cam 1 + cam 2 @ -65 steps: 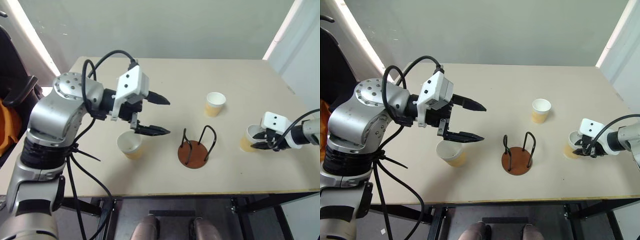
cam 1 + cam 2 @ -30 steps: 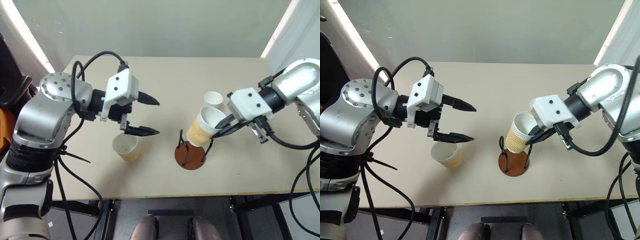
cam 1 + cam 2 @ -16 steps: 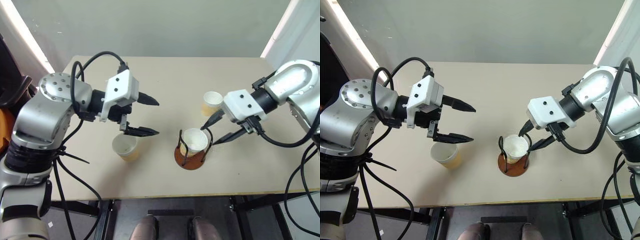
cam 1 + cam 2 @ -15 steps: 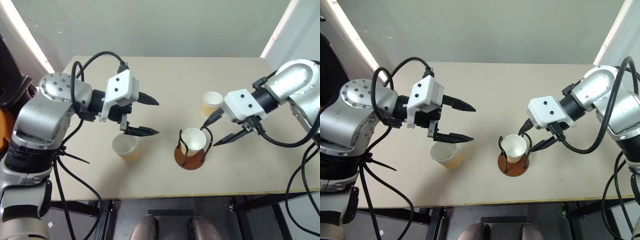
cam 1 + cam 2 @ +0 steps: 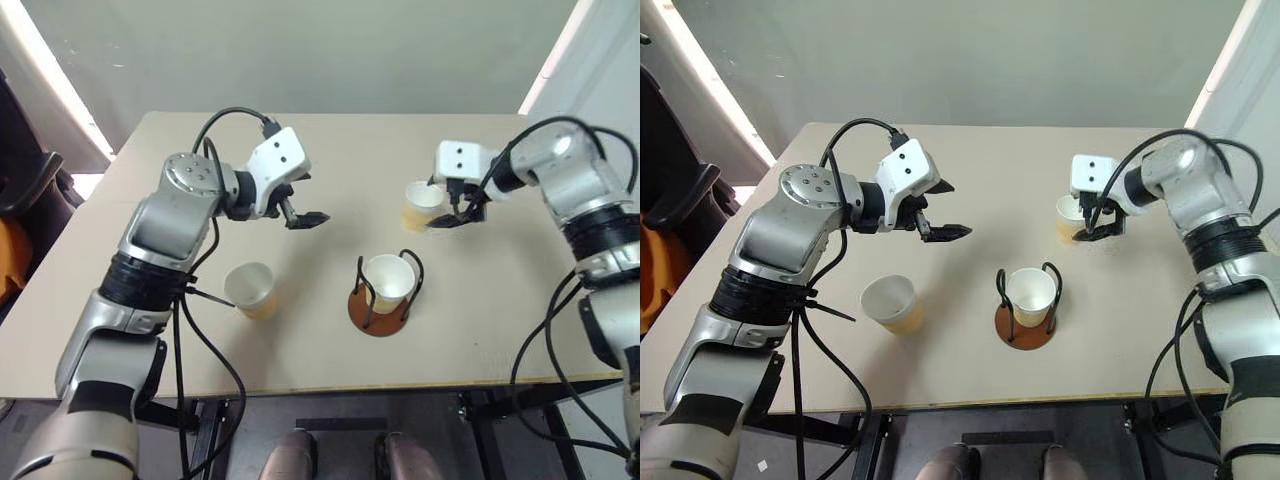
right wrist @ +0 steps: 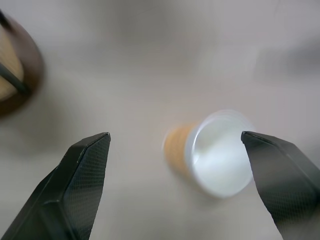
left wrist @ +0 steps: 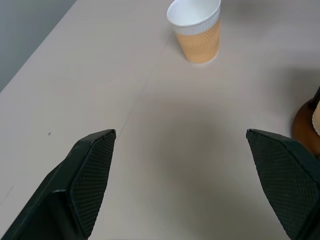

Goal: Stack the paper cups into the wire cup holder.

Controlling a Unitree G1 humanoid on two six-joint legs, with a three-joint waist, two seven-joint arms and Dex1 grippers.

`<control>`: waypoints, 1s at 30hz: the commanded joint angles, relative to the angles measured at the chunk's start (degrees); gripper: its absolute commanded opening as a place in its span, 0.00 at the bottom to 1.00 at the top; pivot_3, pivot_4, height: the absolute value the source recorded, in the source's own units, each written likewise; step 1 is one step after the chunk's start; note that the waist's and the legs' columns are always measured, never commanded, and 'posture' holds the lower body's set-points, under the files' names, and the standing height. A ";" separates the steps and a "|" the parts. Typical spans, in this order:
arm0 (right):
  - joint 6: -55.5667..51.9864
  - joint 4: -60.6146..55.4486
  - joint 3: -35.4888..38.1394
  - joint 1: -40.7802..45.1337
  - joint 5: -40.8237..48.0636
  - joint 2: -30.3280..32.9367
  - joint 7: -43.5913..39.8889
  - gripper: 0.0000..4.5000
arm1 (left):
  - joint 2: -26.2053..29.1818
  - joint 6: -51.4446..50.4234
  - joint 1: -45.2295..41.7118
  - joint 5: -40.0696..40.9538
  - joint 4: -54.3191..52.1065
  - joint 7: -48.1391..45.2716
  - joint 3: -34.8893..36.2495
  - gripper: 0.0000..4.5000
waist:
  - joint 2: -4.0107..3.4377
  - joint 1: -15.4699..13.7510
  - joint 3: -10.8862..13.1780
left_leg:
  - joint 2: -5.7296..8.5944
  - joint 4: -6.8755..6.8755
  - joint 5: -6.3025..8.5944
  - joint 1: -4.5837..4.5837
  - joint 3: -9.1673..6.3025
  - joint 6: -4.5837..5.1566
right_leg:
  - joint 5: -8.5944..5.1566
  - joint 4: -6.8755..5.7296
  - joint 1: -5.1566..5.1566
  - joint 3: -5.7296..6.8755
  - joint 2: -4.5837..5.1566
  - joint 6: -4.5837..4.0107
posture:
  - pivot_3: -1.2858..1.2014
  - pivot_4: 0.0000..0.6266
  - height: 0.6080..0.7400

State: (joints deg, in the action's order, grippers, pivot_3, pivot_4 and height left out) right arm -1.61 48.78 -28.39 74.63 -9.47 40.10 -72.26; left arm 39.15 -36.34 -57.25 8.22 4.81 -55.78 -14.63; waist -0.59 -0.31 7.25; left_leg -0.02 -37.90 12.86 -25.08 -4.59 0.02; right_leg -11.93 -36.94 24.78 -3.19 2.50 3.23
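The right pincer [image 5: 1092, 222] hangs with its fingers spread wide and nothing between them, just over and beside the far cup [image 5: 1070, 219], which stands upright on the worktop [image 5: 980, 180] beyond the wire cup holder [image 5: 1028, 309]; whether a fingertip touches that cup's rim cannot be told from the head views. In the right wrist view the same cup [image 6: 212, 153] shows between the two spread fingers [image 6: 75, 190], nearer to one than the other, its white inside facing the camera. The left pincer [image 5: 303, 203] is likewise released and empty, held above bare worktop, well apart from the near cup [image 5: 251, 290], which stands upright towards the worktop's front edge on the robot's left. A third cup [image 5: 388, 282] sits upright inside the holder, ringed by the black wire loops on the reddish-brown base. Nothing stands between the right pincer and the far cup; the holder with its cup lies between the two loose cups. The left wrist view looks across open worktop past that pincer's parted fingers [image 7: 85, 175] to the far cup [image 7: 196, 30], showing the ribbed tan wall that the head views leave too small to read, and it catches an edge of the holder's base [image 7: 306, 131]. The right wrist view also shows part of the base [image 6: 20, 75] with a wire.
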 commanded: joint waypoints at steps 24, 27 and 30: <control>10.41 21.87 4.74 8.28 -10.09 -9.01 8.72 0.01 | 3.26 -5.47 3.56 5.50 -12.82 -1.60 5.79 1.00 | -0.02 -0.28 0.01 | -0.05 0.28 -0.25 -0.41 0.06 -0.89 | -0.05 -0.08 0.55 0.03 -0.01 -0.09 | 0.52 0.24 1.00; 13.43 17.62 6.73 9.33 -7.71 -6.30 0.36 0.01 | 3.96 -4.59 3.53 7.46 -13.18 -3.39 7.38 1.00 | -0.04 -0.30 0.03 | -0.05 0.29 -0.25 -0.47 0.06 -0.90 | -0.05 -0.08 0.58 0.05 -0.01 -0.09 | 0.52 0.24 1.00; 10.03 1.84 10.38 9.38 3.82 -1.66 -17.01 0.01 | 7.23 0.06 5.75 11.89 -14.79 -10.21 11.33 1.00 | -0.05 -0.23 0.03 | -0.05 0.31 -0.24 -0.51 0.07 -0.92 | -0.05 -0.06 0.59 0.06 -0.04 -0.09 | 0.52 0.24 1.00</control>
State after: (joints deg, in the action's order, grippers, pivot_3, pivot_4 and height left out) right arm 9.92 59.93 -20.85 81.63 -12.82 36.00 -80.94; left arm 44.61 -39.30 -51.93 17.25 -7.48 -62.43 -7.15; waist -0.64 -0.54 7.28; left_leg -0.08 -37.59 12.62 -25.63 -4.51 -0.91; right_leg -11.99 -37.00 25.39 -3.13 2.43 3.13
